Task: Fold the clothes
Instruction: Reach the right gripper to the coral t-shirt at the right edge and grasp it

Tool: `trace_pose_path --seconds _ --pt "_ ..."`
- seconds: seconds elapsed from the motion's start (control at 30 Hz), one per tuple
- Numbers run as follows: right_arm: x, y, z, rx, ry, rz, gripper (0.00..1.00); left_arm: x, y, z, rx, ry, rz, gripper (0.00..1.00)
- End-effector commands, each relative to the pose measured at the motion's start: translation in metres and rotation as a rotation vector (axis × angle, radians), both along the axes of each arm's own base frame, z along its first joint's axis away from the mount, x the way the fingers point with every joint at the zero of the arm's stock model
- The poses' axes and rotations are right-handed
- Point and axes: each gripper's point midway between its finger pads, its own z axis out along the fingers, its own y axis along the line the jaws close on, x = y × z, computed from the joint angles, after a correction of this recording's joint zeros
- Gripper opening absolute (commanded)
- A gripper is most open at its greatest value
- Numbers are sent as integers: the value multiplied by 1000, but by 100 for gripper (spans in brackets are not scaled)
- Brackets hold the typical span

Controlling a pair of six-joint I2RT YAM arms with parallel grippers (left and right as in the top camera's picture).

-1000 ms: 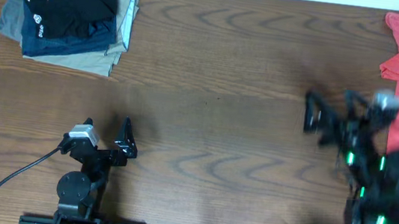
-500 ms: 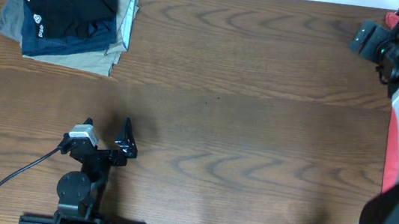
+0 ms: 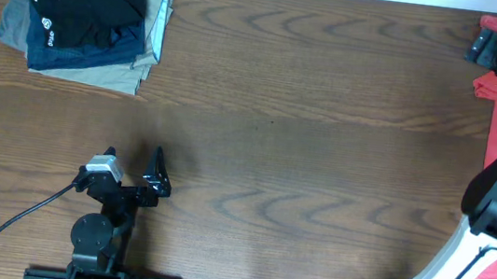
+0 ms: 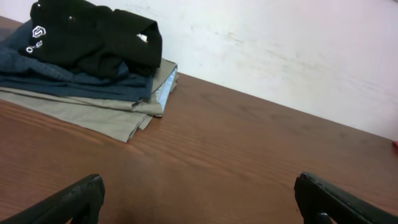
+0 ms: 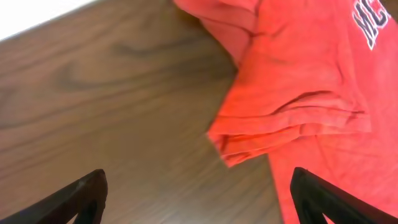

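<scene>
Folding looks not yet begun: the coral-red T-shirt (image 5: 298,81) lies rumpled and spread out at the far right edge of the table (image 3: 304,146). The right gripper (image 5: 199,199) hovers above its bunched sleeve, jaws wide and empty. The left gripper (image 4: 199,202), equally wide and empty, sits well apart, facing the folded stack (image 3: 84,17).

Not much to read here tbh. The white block lettering (image 5: 375,22) on the coral-red cotton T-shirt (image 5: 298,87) is cut off and looks like "MC". The black folded cotton garment (image 4: 99,34) has a small white hexagon logo (image 4: 38,30); the white marks just beside that logo are too tiny to read.
</scene>
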Motion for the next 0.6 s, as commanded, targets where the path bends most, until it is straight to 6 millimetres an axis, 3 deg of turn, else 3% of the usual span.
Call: trace_pose_path --seconds 0.0,0.13,0.57 --pt "0 -25 -16 -25 35 -30 91 0 2 -17 21 40 12 98" --pt "-5 -38 -46 -8 79 -53 86 0 2 -17 21 40 12 98" --pt "0 -46 -90 -2 105 -63 79 0 2 -17 21 40 13 98"
